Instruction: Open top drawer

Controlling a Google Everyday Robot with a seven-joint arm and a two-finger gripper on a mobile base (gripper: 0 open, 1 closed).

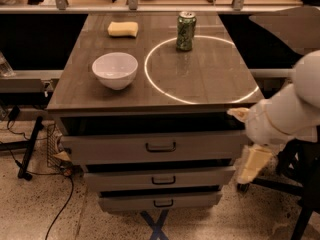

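The top drawer [100, 148] is the widest grey front just under the tabletop, with a dark bar handle [160, 147] at its centre. A dark gap shows above its front. My gripper [246, 139] is at the cabinet's front right corner, on a bulky white arm coming in from the right. It is level with the right end of the top drawer's front. One cream finger [238, 113] pokes out near the tabletop edge and the other [253, 164] hangs lower, so the gripper is open and holds nothing. It is well right of the handle.
Two narrower drawers [159, 179] [159, 202] sit below. On the tabletop [210, 74] stand a white bowl [115, 70], a green can [185, 31] and a yellow sponge [123, 29]. Chair legs [280, 184] are at right, and cables and a stand [30, 144] at left.
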